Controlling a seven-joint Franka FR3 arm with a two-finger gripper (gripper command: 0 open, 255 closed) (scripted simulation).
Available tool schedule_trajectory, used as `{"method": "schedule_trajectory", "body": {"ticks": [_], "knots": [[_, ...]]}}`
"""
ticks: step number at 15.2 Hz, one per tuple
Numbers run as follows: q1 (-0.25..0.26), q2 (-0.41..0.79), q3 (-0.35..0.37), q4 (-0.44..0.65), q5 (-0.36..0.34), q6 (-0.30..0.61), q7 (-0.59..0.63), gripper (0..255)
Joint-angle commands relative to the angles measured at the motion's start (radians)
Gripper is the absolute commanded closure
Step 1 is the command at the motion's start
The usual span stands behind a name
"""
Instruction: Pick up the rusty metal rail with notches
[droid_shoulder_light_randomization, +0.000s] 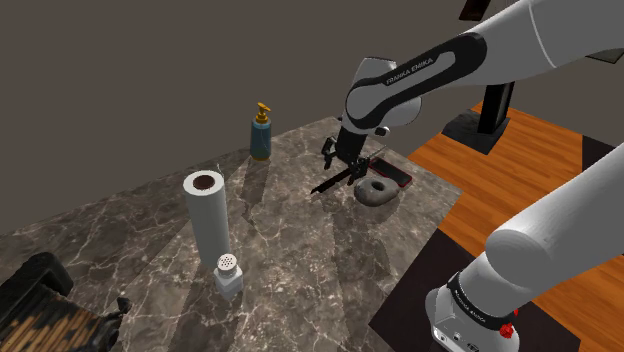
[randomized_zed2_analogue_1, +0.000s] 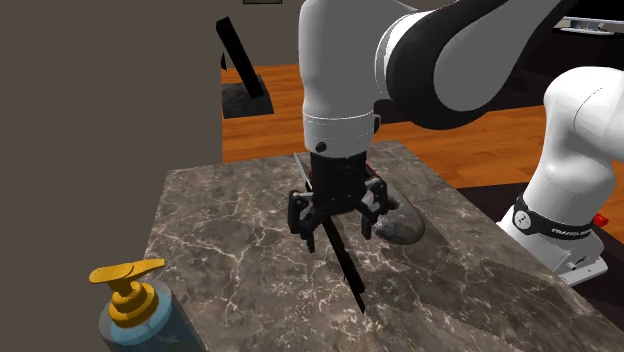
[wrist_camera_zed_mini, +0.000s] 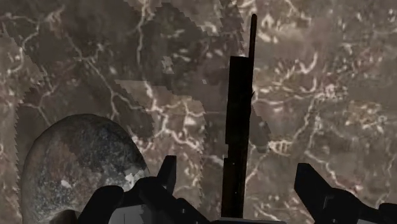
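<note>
Rail (wrist_camera_zed_mini: 238, 127), dark, thin, stiff and probably light, lies on the table (wrist_camera_zed_mini: 318, 76) inside the released pincer (wrist_camera_zed_mini: 236, 168), stone (droid_shoulder_light_randomization: 377, 190) at its three o'clock in the shoulder view: pinch its narrow sides mid-length.

The rail (randomized_zed2_analogue_1: 345, 264), a long, thin, nearly black bar with a stepped, notched edge, is lying on the marbled desk (randomized_zed2_analogue_1: 250, 230) just beside a grey stone (wrist_camera_zed_mini: 76, 165), its middle sitting untouched between the gripper's (wrist_camera_zed_mini: 240, 173) spread fingers.

Marble counter (droid_shoulder_light_randomization: 300, 250) bears stone (droid_shoulder_light_randomization: 376, 190), roll (droid_shoulder_light_randomization: 207, 215), shaker (droid_shoulder_light_randomization: 228, 272), dispenser (droid_shoulder_light_randomization: 261, 133).
</note>
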Motion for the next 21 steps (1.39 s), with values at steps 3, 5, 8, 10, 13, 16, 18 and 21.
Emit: {"method": "schedule_trajectory", "body": {"ticks": [3,5,8,10,13,16,18,21], "knots": [[-0.002,0.014,-0.001,-0.004,-0.003,0.018,-0.003,255],[-0.002,0.012,-0.001,-0.005,-0.002,0.017,-0.004,255],[-0.002,0.011,-0.002,-0.005,-0.002,0.016,-0.005,255],[-0.002,0.012,-0.002,-0.005,-0.002,0.016,-0.004,255],[-0.002,0.001,-0.002,-0.001,0.000,0.002,-0.003,255],[-0.002,-0.031,-0.005,0.013,0.003,-0.043,-0.003,255],[-0.002,-0.051,-0.007,0.024,0.005,-0.074,-0.002,255],[-0.002,-0.079,-0.010,0.041,0.007,-0.118,-0.001,255]]}}
